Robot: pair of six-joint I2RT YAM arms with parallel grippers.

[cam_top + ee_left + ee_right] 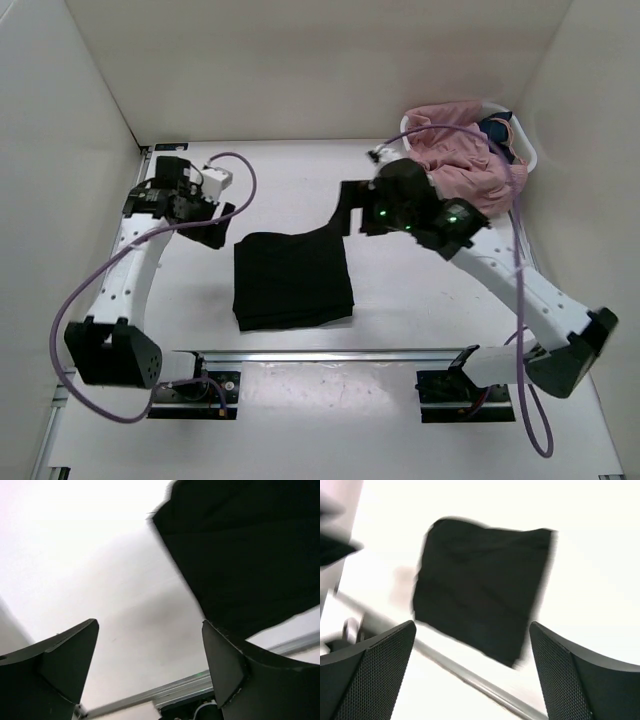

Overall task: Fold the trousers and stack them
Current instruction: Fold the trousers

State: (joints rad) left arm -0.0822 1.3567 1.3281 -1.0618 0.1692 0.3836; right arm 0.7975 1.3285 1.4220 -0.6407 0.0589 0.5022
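Folded black trousers (292, 280) lie flat in the middle of the white table, seen also in the left wrist view (245, 555) and the right wrist view (480, 585). My left gripper (222, 228) is open and empty, hovering just left of the trousers' far left corner. My right gripper (350, 208) is open and empty, raised above the table just beyond the trousers' far right corner. Pink trousers (462, 152) are heaped in a white basket (527, 150) at the far right.
A metal rail (340, 355) runs along the near edge between the arm bases. White walls enclose the table on the left, back and right. A purple cable (515, 215) loops over the right arm past the basket.
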